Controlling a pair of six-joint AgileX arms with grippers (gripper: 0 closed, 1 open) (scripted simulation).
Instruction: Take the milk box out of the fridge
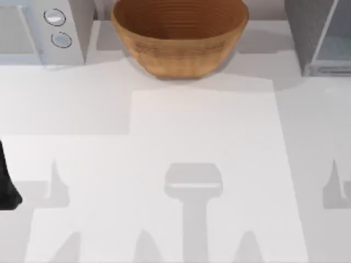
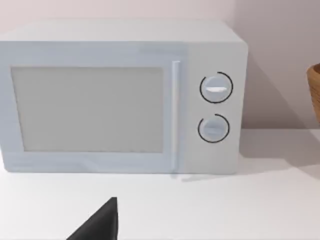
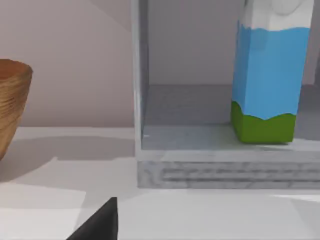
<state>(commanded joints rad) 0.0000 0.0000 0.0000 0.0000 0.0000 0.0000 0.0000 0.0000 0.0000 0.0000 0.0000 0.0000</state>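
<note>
The milk box (image 3: 267, 75), blue with a white top and a green base, stands upright on the floor of the fridge (image 3: 220, 165) compartment in the right wrist view. From above, the fridge (image 1: 321, 38) is a dark-grey cabinet at the back right of the table. A dark part of my right gripper (image 3: 100, 222) shows low in the right wrist view, well short of the fridge. My left arm (image 1: 6, 183) sits at the table's left edge. A dark part of my left gripper (image 2: 100, 222) faces the microwave.
A white microwave (image 1: 49, 30) with two round knobs stands at the back left. A brown woven basket (image 1: 180, 35) sits at the back middle, between microwave and fridge. The white table (image 1: 181, 137) stretches in front of them.
</note>
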